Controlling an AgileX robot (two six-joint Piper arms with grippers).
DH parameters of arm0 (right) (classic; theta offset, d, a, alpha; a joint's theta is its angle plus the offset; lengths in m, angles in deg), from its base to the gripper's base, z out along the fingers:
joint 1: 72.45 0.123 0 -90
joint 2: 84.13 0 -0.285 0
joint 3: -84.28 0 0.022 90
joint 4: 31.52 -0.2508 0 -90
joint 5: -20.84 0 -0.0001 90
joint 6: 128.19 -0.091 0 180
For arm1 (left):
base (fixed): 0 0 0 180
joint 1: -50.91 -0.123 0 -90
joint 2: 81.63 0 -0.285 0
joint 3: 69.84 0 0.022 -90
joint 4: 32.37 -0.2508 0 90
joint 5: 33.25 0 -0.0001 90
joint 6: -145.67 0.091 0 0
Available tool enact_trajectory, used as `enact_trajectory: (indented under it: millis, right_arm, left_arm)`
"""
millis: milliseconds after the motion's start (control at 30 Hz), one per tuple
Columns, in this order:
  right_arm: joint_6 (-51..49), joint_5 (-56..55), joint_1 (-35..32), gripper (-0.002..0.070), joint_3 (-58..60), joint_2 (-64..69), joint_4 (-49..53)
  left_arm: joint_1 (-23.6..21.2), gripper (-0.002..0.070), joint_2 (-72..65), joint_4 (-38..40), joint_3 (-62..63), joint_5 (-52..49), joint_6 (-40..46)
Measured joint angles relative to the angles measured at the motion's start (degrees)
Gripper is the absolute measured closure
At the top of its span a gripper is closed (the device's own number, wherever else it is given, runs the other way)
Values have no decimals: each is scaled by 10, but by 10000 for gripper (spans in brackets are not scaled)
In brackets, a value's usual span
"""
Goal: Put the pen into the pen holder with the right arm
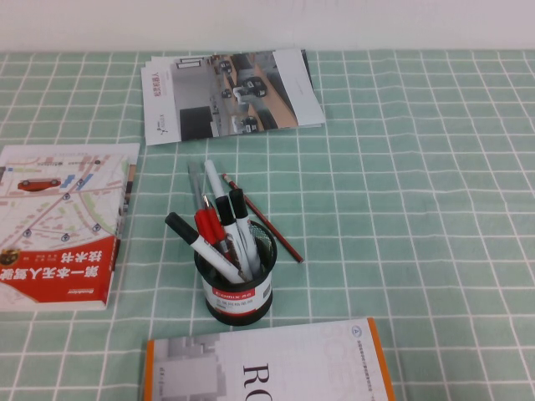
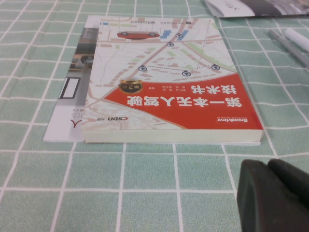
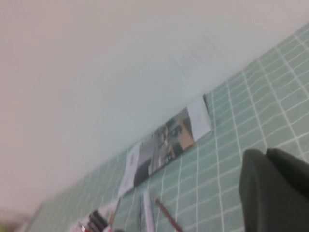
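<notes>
The pen point(image 1: 266, 222) is a thin dark-red stick lying flat on the green checked cloth, just behind and right of the pen holder. It also shows in the right wrist view point(image 3: 167, 215). The pen holder point(image 1: 239, 282) is a black mesh cup with a white and red band, holding several markers. Neither arm shows in the high view. My right gripper point(image 3: 266, 154) is shut and empty, up off the cloth and well away from the pen. My left gripper point(image 2: 268, 166) is shut and empty, low over the cloth in front of the red and white book.
A red and white book point(image 1: 60, 224) lies at the left and also shows in the left wrist view point(image 2: 171, 92). A stack of brochures point(image 1: 230, 93) lies at the back. An orange-edged white book point(image 1: 267, 368) lies at the front. Markers point(image 1: 219, 230) stick out of the holder.
</notes>
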Motion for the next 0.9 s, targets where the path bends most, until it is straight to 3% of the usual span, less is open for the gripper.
enact_trajectory:
  millis: [667,900]
  right_arm:
    - [-1,312,0,696,-399,527,276]
    - [-88,374,54,696,-522,661,424]
  left_arm:
    - [0,679,0,0,0,0,0]
    - [0,679,0,0,0,0,0]
